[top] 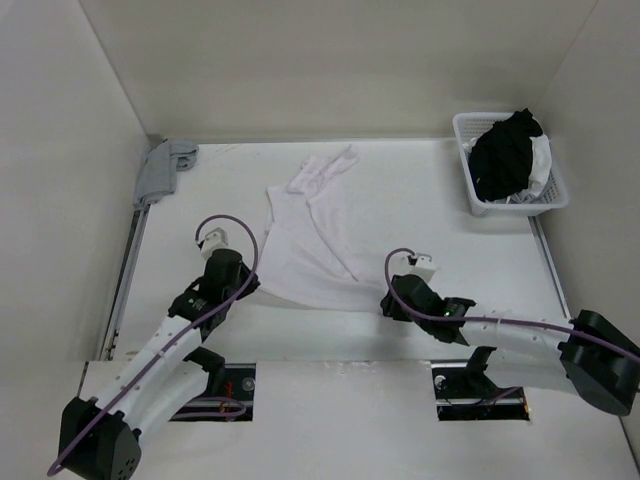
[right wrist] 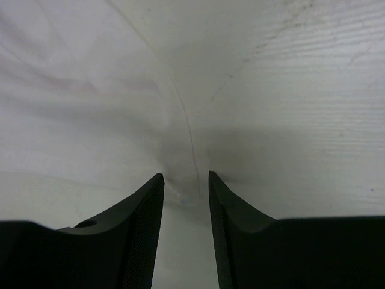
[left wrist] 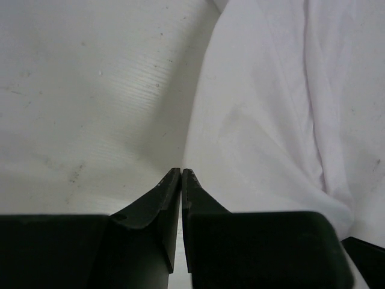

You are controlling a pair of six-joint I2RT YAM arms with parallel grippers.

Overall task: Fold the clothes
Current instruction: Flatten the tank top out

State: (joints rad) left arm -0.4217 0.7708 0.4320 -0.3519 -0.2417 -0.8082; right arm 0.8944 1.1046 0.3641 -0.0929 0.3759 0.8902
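**Position.** The clothes (top: 315, 245), one white garment, are lying spread on the surface (top: 440, 210) directly ahead of both hands. The near hem is running across from one hand to the other. The part farthest from the hands is lying rumpled and creased.

**Hand state.**
- The left hand (left wrist: 181, 173) is being held at the near left corner with its jaws brought together tip to tip. The cloth's edge is meeting the tips and spreading away to their right. Whether any fabric is being pinched cannot be told.
- The right hand (right wrist: 185, 177) is being held at the near right corner with its jaws partly open. A raised curl of the hem is lying in the gap between the fingertips (right wrist: 150, 192). Nothing is being gripped there yet.

**Handling.**
- The fabric is judged to be thin, light and wholly limp, so no shape is being kept by the cloth itself.
- Any unsupported span is expected to sag between two holds and trail on the surface.
- A single thin layer is judged liable to slip out of the tips.

**Where to take hold.**
- Hold is best taken at the two near corners, on the hem, where doubled cloth is giving the jaws more to bite on.
- The cloth should be seated deep between the jaws, not at the extreme tips.
- Both corners should be secured before any lift is attempted, otherwise the fold line is likely to skew.
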